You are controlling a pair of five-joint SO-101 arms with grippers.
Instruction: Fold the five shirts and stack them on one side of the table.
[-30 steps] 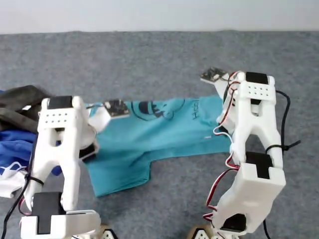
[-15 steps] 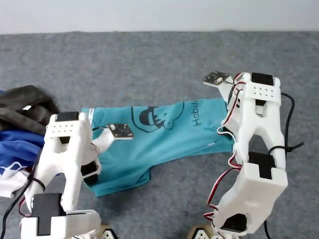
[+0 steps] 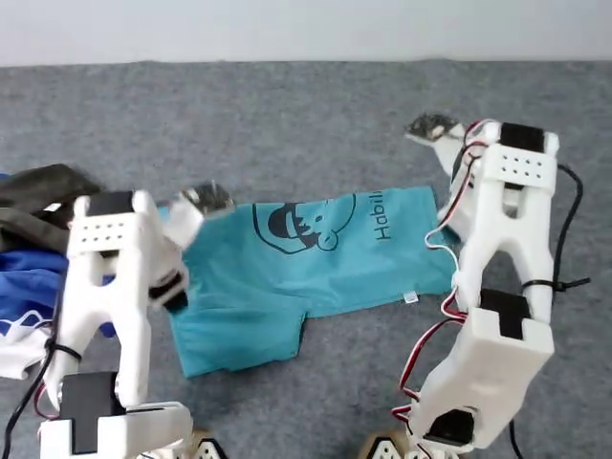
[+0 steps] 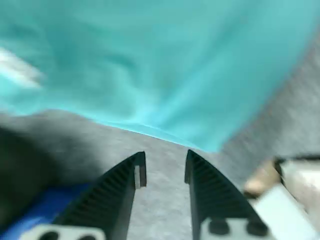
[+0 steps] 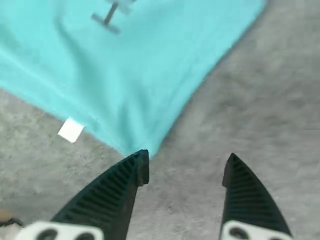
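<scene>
1. A teal shirt (image 3: 306, 277) lies spread across the middle of the grey worktop (image 3: 287, 124), between the two arms. Its dark print (image 3: 296, 225) faces up.
2. One part of the shirt juts toward the near edge of the worktop, close to the left arm.
3. A small white tag (image 3: 411, 297) sticks out from the shirt's near edge, on the right arm's side.
4. At the far left of the worktop there is a heap of clothes. A dark garment (image 3: 38, 196) lies farther back and a blue garment (image 3: 29, 287) lies nearer, with some white cloth below the blue one.
5. The left tool (image 4: 162, 170) hangs over bare worktop just beside the shirt's edge. Its jaws stand a little apart with nothing between them. In the left wrist view, blue and dark cloth show close by.
6. The right tool (image 5: 185, 170) is spread wide and holds nothing. It sits over the grey worktop at a corner of the shirt, and one fingertip (image 5: 140, 160) is right at the cloth's point. I cannot tell whether it touches the cloth.
7. In the right wrist view, the white tag (image 5: 71, 131) lies just beside that corner.
</scene>
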